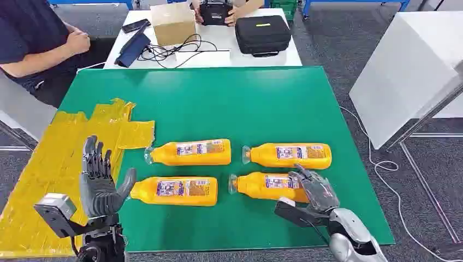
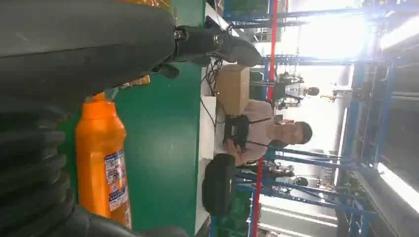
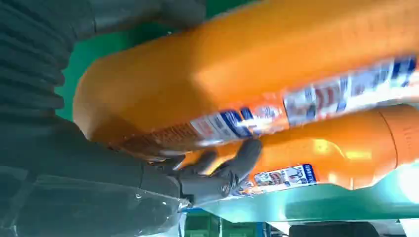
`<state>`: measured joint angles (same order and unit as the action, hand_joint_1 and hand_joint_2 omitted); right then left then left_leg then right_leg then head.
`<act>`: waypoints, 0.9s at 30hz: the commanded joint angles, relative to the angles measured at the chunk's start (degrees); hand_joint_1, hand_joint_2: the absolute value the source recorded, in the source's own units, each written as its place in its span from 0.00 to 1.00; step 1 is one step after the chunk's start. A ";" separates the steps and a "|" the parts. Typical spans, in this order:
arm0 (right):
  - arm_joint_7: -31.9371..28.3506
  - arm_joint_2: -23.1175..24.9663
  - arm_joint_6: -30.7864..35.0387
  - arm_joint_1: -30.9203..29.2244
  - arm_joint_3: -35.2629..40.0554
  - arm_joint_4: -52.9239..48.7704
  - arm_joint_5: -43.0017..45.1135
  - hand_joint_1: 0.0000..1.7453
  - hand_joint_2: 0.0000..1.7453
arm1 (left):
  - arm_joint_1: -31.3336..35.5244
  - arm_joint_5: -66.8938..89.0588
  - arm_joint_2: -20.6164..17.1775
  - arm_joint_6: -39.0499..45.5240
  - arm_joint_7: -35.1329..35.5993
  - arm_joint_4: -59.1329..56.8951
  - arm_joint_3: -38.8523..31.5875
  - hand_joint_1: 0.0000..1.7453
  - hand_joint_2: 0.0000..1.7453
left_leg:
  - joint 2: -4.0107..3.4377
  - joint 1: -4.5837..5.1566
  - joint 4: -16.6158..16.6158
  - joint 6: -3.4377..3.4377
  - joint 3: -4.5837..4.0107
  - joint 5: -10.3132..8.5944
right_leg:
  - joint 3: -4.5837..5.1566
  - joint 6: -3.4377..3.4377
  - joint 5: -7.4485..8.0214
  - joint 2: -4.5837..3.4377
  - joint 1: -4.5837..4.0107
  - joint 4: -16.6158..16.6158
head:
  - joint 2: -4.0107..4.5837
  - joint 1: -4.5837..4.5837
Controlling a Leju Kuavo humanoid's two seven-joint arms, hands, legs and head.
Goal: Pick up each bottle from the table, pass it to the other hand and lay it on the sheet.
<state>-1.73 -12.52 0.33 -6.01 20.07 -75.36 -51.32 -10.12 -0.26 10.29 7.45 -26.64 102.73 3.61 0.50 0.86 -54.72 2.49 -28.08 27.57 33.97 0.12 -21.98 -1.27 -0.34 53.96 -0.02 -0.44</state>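
Note:
Four orange bottles lie on their sides on the green table [image 1: 218,98], caps to the left. My right hand [image 1: 314,191] grips the base end of the near-right bottle [image 1: 262,185], which still lies on the table; its fingers [image 3: 222,173] curl round this bottle [image 3: 247,64], with the far-right bottle [image 3: 321,153] behind. The far-right bottle [image 1: 289,155], far-left bottle [image 1: 191,153] and near-left bottle [image 1: 174,191] lie untouched. My left hand [image 1: 98,183] is raised and open at the edge of the yellow sheet [image 1: 54,158], just left of the near-left bottle [image 2: 101,158].
Behind the green table stands a white table with a cardboard box [image 1: 173,23], a black case [image 1: 262,34] and cables. A person sits at the far left [image 1: 33,38]; another holds a controller [image 1: 215,11]. A white panel [image 1: 409,71] stands to the right.

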 commanded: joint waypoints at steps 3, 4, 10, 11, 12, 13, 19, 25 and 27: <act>0.32 0.40 -0.92 -0.37 3.07 8.83 -0.82 1.00 1.00 | 1.48 -0.09 -0.27 -0.49 0.79 -2.68 0.62 0.00 1.00 | 0.07 -0.11 0.12 -0.21 0.41 0.07 | -0.45 0.07 -0.09 0.20 -0.10 -0.15 | 0.00 0.00; 0.32 0.40 -0.92 -0.37 3.07 8.83 -0.82 1.00 1.00 | 1.48 -0.09 -0.27 -0.49 0.79 -2.68 0.62 0.00 1.00 | 0.06 -0.05 0.10 -0.11 0.33 0.02 | -0.35 0.04 -0.05 0.13 -0.06 -0.11 | 0.00 0.00; 0.33 -0.32 -1.12 -0.77 4.02 10.01 -0.74 1.00 1.00 | 1.94 0.00 -0.37 -0.82 1.00 -3.20 0.56 0.00 1.00 | 0.06 -0.05 0.10 -0.12 0.53 0.02 | -0.56 0.04 -0.03 0.14 -0.06 -0.13 | 0.00 0.00; 0.31 -0.71 -1.26 -0.81 4.69 10.55 -0.75 1.00 1.00 | 2.10 -0.01 -0.42 -0.90 1.07 -3.44 0.58 0.00 1.00 | 0.07 -0.05 0.09 -0.13 0.54 0.02 | -0.58 0.04 -0.04 0.17 -0.06 -0.13 | 0.00 0.00; 0.17 -0.89 -1.28 -0.70 5.00 10.94 -0.77 1.00 1.00 | 2.19 -0.01 -0.47 -1.01 1.14 -3.66 0.67 0.00 1.00 | 0.13 -0.10 0.14 -0.22 0.62 0.03 | -0.69 0.07 -0.05 0.29 -0.10 -0.20 | 0.00 0.00; -0.12 -1.06 -1.05 -0.50 5.36 11.32 -0.87 1.00 1.00 | 2.32 0.02 -0.50 -1.18 1.27 -4.04 0.84 0.00 1.00 | 0.13 -0.10 0.16 -0.24 0.67 0.02 | -0.73 0.08 -0.05 0.30 -0.10 -0.21 | 0.00 0.00; -1.51 -0.86 0.35 1.02 4.06 7.93 2.79 1.00 1.00 | 2.24 0.60 -0.43 -1.31 2.20 -4.96 1.36 0.00 1.00 | 0.12 -0.08 0.14 -0.19 0.80 0.05 | -0.87 0.07 -0.07 0.28 -0.11 -0.18 | 0.00 0.00; -1.51 -0.86 0.35 1.02 4.06 7.93 2.79 1.00 1.00 | 2.24 0.60 -0.43 -1.31 2.20 -4.96 1.36 0.00 1.00 | 0.03 -0.10 0.11 -0.21 0.82 0.09 | -0.87 0.09 -0.10 0.27 -0.13 -0.17 | -0.02 0.00; -1.51 -0.86 0.35 1.02 4.06 7.93 2.79 1.00 1.00 | 2.24 0.60 -0.43 -1.31 2.20 -4.96 1.36 0.00 1.00 | 0.03 -0.09 0.12 -0.18 0.84 0.08 | -0.89 0.09 -0.10 0.26 -0.13 -0.17 | 0.00 0.00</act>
<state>-3.32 -12.85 1.22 -7.16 22.36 -70.71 -48.85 -9.40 0.20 10.32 6.23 -24.72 101.18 4.26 0.29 0.86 -54.72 2.52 -27.33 27.64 33.27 0.12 -21.99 -1.40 -0.40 53.93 -0.02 -0.44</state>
